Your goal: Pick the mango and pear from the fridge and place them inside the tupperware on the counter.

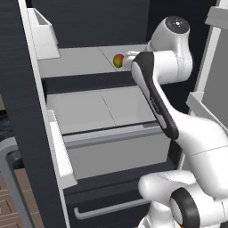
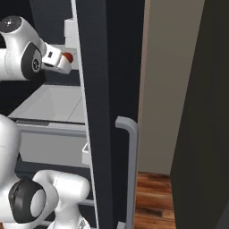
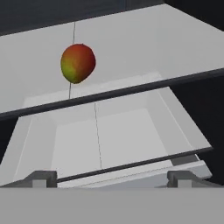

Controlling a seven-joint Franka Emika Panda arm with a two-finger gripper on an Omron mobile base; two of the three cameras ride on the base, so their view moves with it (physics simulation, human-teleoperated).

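We see one fridge (image 1: 89, 26), doors open, with two light grey shelves. One mango (image 3: 78, 62) lies upper left in the hand view, on the upper shelf (image 3: 144, 48). Our one gripper (image 3: 111, 177), fingers spread, holds nothing.

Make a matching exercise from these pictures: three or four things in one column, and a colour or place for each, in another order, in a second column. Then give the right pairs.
Things:
1. mango
2. fridge shelf
3. fridge door handle
4. end effector

Descriptions:
A. long grey bar on the dark open door
B. red and green, lying on the upper shelf
C. light grey flat surface under the fruit
D. two dark tips, apart, short of the fruit

Pairs: 1-B, 2-C, 3-A, 4-D
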